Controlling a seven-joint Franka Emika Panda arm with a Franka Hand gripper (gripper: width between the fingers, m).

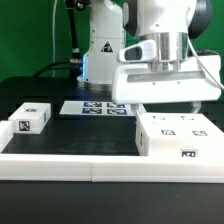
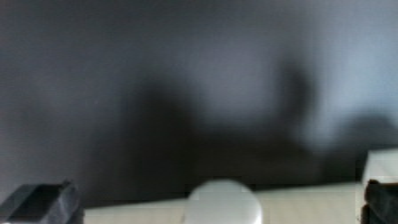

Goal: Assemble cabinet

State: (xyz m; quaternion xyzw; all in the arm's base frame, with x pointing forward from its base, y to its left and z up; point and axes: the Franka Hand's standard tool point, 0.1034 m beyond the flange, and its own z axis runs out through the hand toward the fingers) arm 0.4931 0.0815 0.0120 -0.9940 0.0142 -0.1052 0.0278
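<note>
I count 1 box [image 1: 185,135], exterior view's right, in front of the gripper [image 2: 210,188] | 1 block [image 1: 30,118], far left, well apart | 1 marker board [image 1: 95,107] between them | 2 fingers [image 2: 36,205] spread wide, gripping nothing I can see

exterior: low, close, facing arm [image 1: 165,20] | wrist: blurred, near table [image 2: 178,90] | shared: table
</note>
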